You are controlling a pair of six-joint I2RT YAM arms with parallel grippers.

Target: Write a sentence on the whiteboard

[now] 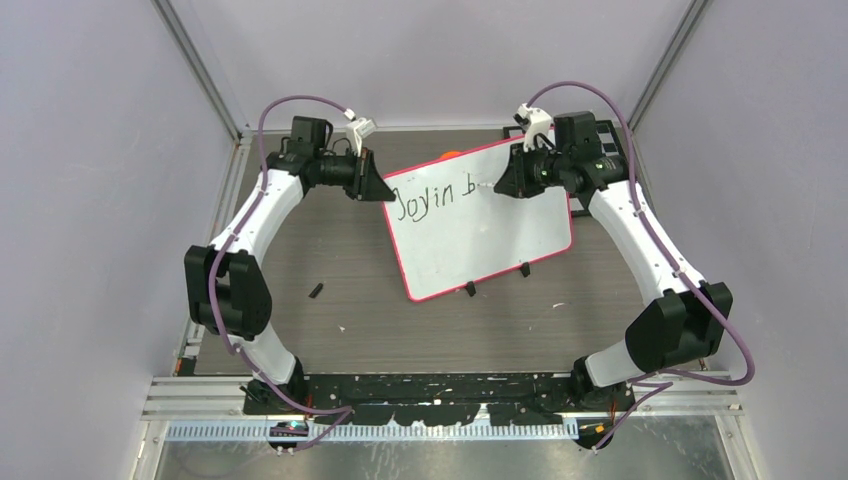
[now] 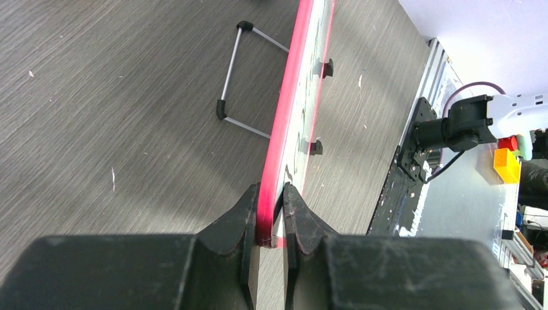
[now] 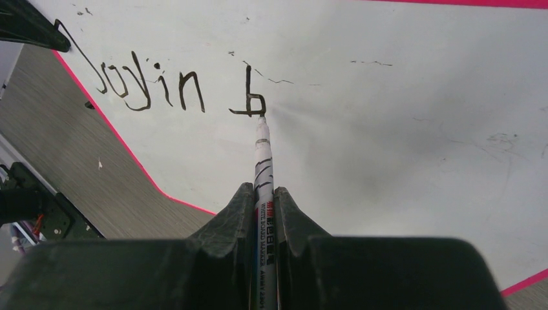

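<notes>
The whiteboard (image 1: 480, 235), white with a pink-red rim, stands tilted on a wire stand at the table's far middle. My left gripper (image 1: 385, 188) is shut on its upper left corner, the red rim (image 2: 274, 168) pinched between the two black fingers. My right gripper (image 1: 503, 186) is shut on a white marker (image 3: 262, 161), whose tip touches the board at the foot of a "b". The sentence (image 1: 436, 198) reads "Joyin b" along the board's top; it shows upright in the right wrist view as the sentence (image 3: 161, 87).
Two small black clips (image 1: 497, 278) sit on the board's lower edge. A small black piece (image 1: 315, 291) lies on the dark wood table left of the board. An orange object (image 1: 451, 154) peeks out behind the board's top edge. The wire stand (image 2: 242, 81) props the board from behind.
</notes>
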